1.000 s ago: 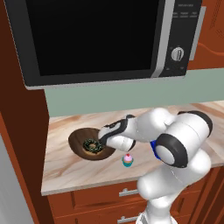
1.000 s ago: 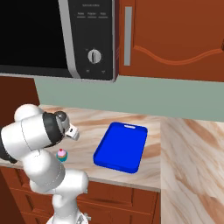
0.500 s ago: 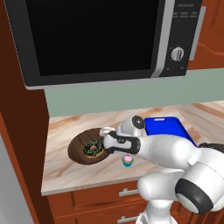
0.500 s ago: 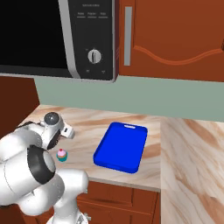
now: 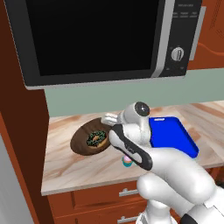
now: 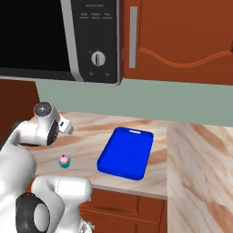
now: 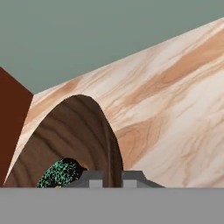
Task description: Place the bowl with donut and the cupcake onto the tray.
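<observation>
Sitting at centre-left of the left base view, the bowl (image 5: 89,141) appears tilted, its right rim raised, with the donut (image 5: 96,138) lying inside it. In the hand view, the bowl's rim (image 7: 114,153) runs up from between the two finger tips, with the donut's green-sprinkled icing (image 7: 61,173) at lower left. The end effector (image 7: 110,178) is clamped on the bowl's rim, jaws drawn close together. The cupcake (image 6: 64,161) stands on the marble-patterned tabletop (image 6: 86,145) at lower left of the right base view, apart from the bowl and well apart from the tray. The tray (image 6: 126,153) lies flat at centre of that view, with nothing on it. A microwave (image 5: 100,39) hangs above the tabletop, occupying the upper part of the left base view.
</observation>
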